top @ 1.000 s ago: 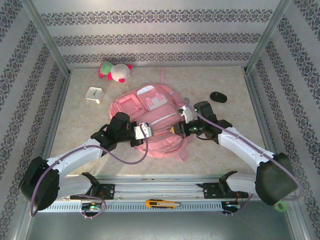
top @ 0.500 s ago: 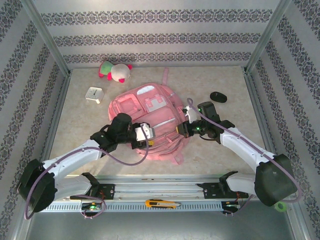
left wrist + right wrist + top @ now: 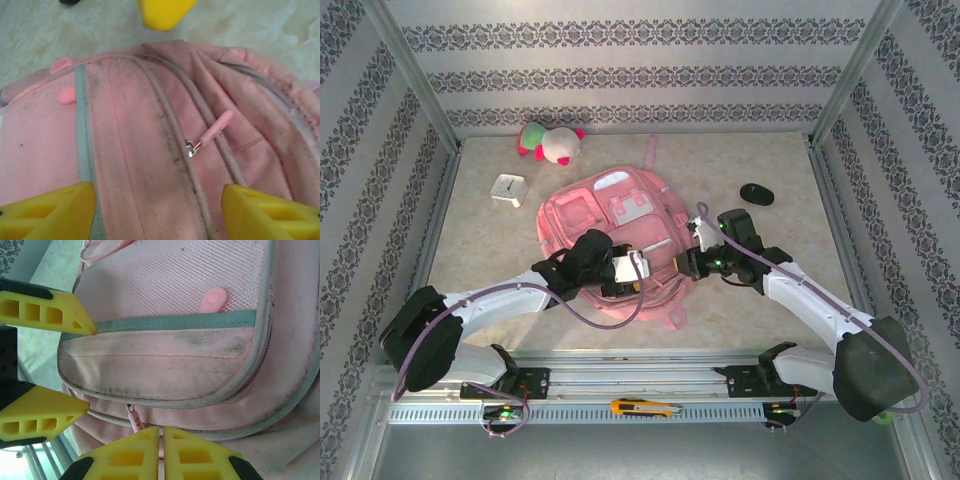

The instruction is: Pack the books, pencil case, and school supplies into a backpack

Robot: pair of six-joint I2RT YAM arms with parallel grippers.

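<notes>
The pink backpack (image 3: 610,215) lies flat mid-table, front pockets up. My left gripper (image 3: 636,270) hovers open over its lower front. In the left wrist view its fingers (image 3: 47,210) straddle bare pink fabric (image 3: 125,150), with a zipper pull (image 3: 216,126) just ahead and nothing between them. My right gripper (image 3: 690,263) is at the backpack's right edge. Its fingers (image 3: 125,455) are almost together, and a pink zipper pull (image 3: 136,422) lies just outside the thin slit. The books, pencil case and school supplies are out of view.
A pink-and-white plush toy (image 3: 548,142) and a white clock cube (image 3: 507,189) sit at the back left. A black oval lump (image 3: 756,193) lies at the right. A yellow cutter (image 3: 642,407) rests on the front rail. Patterned walls enclose the table.
My left gripper has let go, opened wide and moved right across the backpack's lower front. My right gripper has drifted slightly down and right along the backpack's edge.
</notes>
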